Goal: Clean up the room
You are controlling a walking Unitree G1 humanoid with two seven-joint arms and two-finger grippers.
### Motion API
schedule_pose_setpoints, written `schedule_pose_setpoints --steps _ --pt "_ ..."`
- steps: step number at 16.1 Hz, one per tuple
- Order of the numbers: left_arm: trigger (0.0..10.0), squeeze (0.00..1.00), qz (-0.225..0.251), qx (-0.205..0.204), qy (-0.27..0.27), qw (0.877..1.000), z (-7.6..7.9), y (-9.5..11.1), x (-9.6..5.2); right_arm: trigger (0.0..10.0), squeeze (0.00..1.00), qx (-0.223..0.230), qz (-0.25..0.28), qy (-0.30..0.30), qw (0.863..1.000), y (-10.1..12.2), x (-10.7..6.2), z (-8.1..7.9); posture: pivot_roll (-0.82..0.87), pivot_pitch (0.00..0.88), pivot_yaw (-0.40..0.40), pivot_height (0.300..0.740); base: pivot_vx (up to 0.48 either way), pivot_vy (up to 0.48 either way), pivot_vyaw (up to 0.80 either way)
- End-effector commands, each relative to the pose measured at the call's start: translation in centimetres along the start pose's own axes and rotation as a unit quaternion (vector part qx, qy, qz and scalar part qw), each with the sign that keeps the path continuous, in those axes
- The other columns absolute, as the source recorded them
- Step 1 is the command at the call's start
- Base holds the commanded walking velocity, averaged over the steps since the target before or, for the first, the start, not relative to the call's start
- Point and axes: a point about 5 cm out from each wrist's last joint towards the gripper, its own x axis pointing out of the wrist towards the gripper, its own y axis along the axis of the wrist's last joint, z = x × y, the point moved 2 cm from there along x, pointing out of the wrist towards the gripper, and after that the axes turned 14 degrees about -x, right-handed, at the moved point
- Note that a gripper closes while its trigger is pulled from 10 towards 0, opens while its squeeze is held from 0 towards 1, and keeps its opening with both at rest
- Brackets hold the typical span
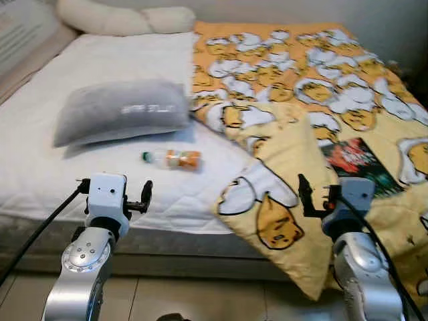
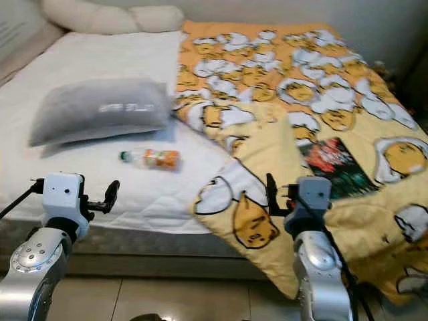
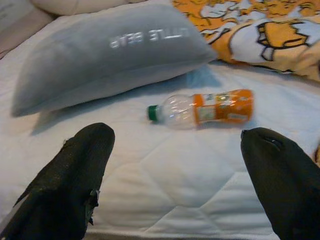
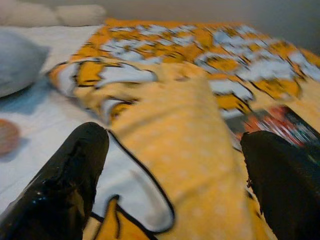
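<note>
Filling the frame's right half, yellow cartoon blanket [image 1: 314, 120], its far edge in view. Grey pillow [image 1: 120, 110] upper left, lettering illegible. Bottle [image 1: 172, 158] centre, on its side: clear, orange label, green cap. Left gripper [image 3: 177, 175] and right gripper [image 4: 172, 175] both spread, grasping nothing.

Two silver jointed arms carry white boxy wrist housings; black cables trail back; the left gripper [image 1: 146, 194] and right gripper [image 1: 304, 190] have long black fingers.
</note>
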Motion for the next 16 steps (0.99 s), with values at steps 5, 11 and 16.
schedule_pose_setpoints --steps 5,11,16 --pt "10.0 0.0 0.009 0.014 -0.011 1.0 0.8 0.8 0.8 10.0 1.0 0.019 -0.017 -0.009 1.0 -0.1 1.0 0.0 -0.04 0.0 0.023 0.74 0.0 0.296 0.0" --pt "10.0 0.0 0.012 0.014 -0.013 1.0 0.9 1.0 1.0 10.0 1.0 0.032 -0.032 -0.006 0.999 -0.6 1.2 -0.2 -0.04 0.0 0.022 0.74 0.0 0.296 0.0" --pt "10.0 0.0 0.009 0.011 -0.009 1.0 0.8 0.8 0.9 10.0 1.0 -0.001 -0.025 -0.02 0.999 -0.7 1.2 0.1 -0.04 0.0 0.029 0.74 0.0 0.166 0.0"
